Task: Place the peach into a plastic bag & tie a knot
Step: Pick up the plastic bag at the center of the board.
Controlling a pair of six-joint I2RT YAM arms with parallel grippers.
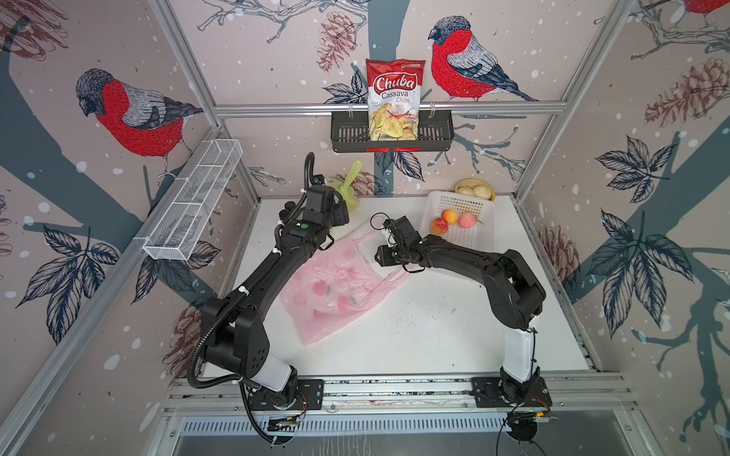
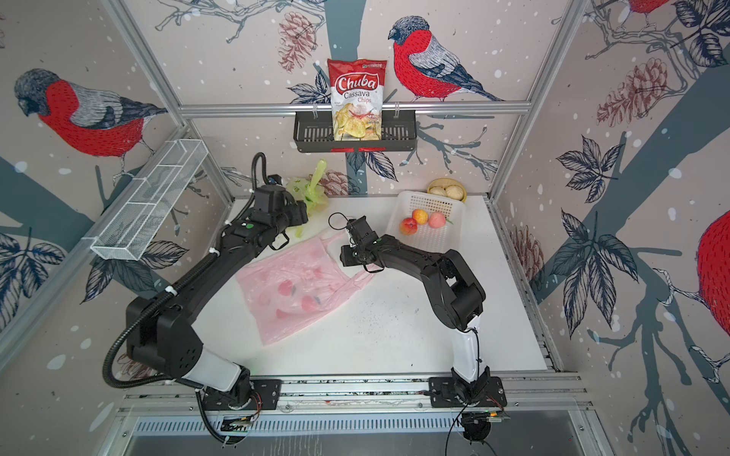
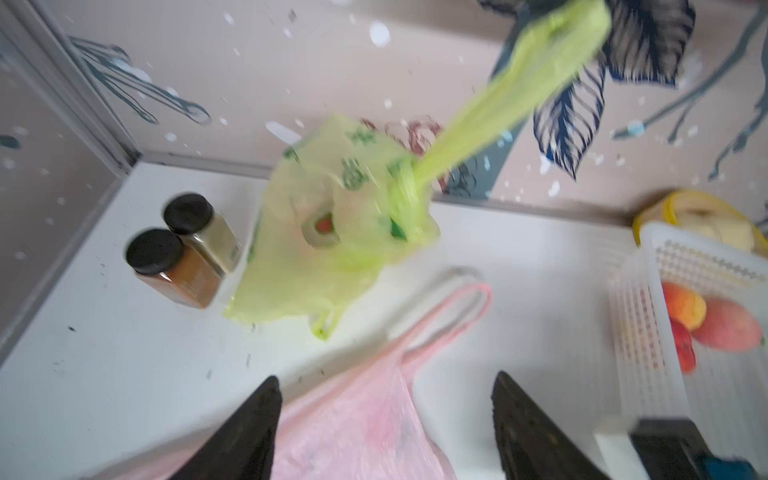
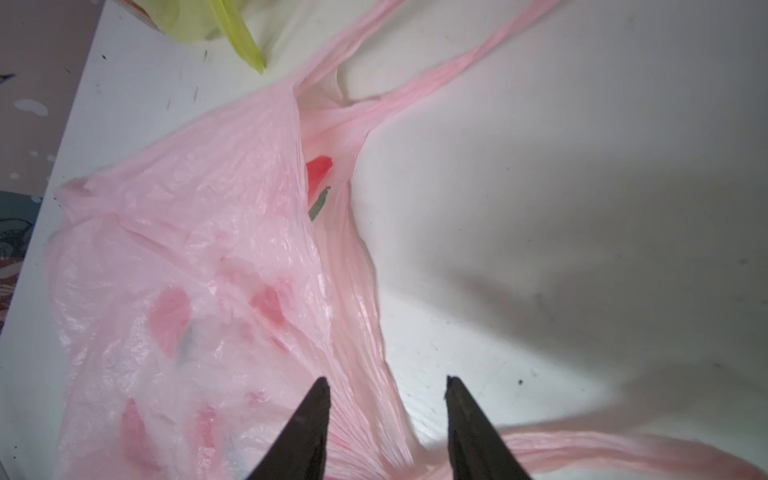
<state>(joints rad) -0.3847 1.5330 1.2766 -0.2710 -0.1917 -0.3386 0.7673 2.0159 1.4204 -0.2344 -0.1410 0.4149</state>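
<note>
Left pincer (image 3: 386,376): jaws wide apart, empty, above the pink plastic bag (image 1: 332,292), which lies flat at frame centre. Right pincer (image 4: 386,379): part open, straddling the bag's edge, gripping nothing. Peaches (image 1: 439,226) lie in the white basket (image 1: 470,241), upper right. Loading and knotting are not yet done.

Both arms are mounted on the near edge and reach in toward the middle, almost meeting. The left arm (image 1: 268,272) leans off a bulky shoulder, its long forearm stretched well away from its base and its wrist tipped downward. The left gripper (image 3: 386,376) points more forward than down, its two dark fingers (image 3: 253,424) spread wide. The right arm (image 1: 462,252) stands upright on its white lower link, folds sharply at the elbow and runs low and nearly level toward the other arm. The right gripper (image 4: 386,379) has its jaws parted too, closer together than the left's.
</note>
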